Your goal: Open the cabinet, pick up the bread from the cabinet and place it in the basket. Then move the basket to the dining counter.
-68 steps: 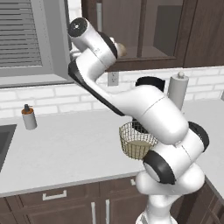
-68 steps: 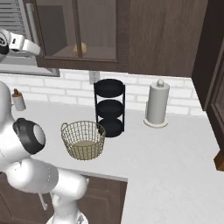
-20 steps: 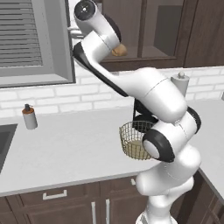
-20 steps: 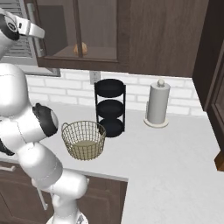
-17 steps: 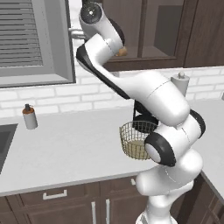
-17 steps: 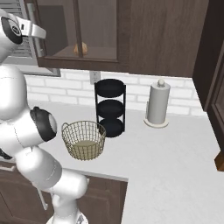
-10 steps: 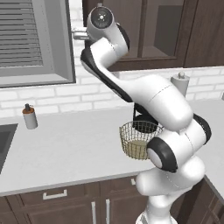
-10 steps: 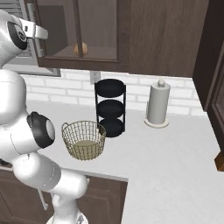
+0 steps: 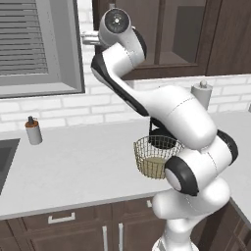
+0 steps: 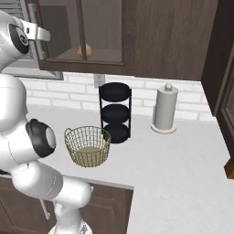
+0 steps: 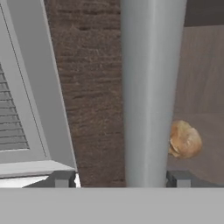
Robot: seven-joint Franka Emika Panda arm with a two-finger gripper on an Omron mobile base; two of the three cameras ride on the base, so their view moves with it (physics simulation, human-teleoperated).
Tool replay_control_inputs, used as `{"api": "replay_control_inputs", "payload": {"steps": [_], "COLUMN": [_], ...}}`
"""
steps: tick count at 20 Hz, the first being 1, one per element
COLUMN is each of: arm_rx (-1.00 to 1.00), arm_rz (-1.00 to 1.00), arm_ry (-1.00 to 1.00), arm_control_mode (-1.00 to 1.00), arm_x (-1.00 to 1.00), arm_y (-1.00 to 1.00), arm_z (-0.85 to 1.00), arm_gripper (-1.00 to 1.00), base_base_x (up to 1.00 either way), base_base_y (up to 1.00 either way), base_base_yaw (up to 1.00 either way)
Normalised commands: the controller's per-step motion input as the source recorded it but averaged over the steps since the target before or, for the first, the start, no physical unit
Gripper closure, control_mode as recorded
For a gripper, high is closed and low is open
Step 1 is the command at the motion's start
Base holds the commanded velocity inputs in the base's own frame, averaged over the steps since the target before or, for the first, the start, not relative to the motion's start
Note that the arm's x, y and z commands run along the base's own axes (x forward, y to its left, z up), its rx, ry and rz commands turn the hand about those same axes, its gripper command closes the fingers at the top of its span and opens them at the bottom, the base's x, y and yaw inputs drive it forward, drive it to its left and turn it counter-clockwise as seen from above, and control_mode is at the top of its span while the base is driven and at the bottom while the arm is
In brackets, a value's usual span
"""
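My gripper (image 11: 119,178) fingers straddling the cabinet (image 10: 151,41) door's silver bar handle (image 11: 151,92) (contact unclear), bread (image 11: 185,139) behind glass, basket (image 10: 87,146) on worktop (image 10: 173,169).

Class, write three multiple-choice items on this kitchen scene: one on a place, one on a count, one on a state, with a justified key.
1. Where is the bread?
A. in the basket
B. inside the cabinet
C. on the worktop

2. How many tiers has the black stand?
A. two
B. three
C. five

3. What does the basket hold?
A. nothing
B. the bread
C. a bottle

Key: 1 B, the roll shows behind the cabinet glass; 2 B, three round shelves stack up; 3 A, its pale bottom lies bare.
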Motion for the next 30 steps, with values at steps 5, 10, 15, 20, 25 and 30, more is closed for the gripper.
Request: {"api": "replay_control_inputs", "payload": {"steps": [5,10,15,20,25,30], "arm_rx": [0.0,0.14,0.32,0.34,0.26,0.16], "arm_rz": [0.0,0.01,0.02,0.09,0.16,0.23], "arm_ry": [0.0,-0.13,-0.32,-0.25,-0.05,0.08], "arm_control_mode": [-1.0,-1.0,-1.0,-1.0,-1.0,-1.0], "arm_x": [-0.68,-1.0,-1.0,-1.0,-1.0,-1.0], "arm_y": [0.0,-0.24,-0.59,-0.7,-0.78,-0.89], "arm_z": [-0.04,0.01,0.09,0.29,0.54,0.47], "arm_gripper": [1.0,1.0,1.0,1.0,1.0,1.0], "base_base_x": [0.0,0.0,0.0,0.0,0.0,0.0], "base_base_y": [0.0,0.0,0.0,0.0,0.0,0.0], "base_base_yaw": [0.0,0.0,0.0,0.0,0.0,0.0]}}
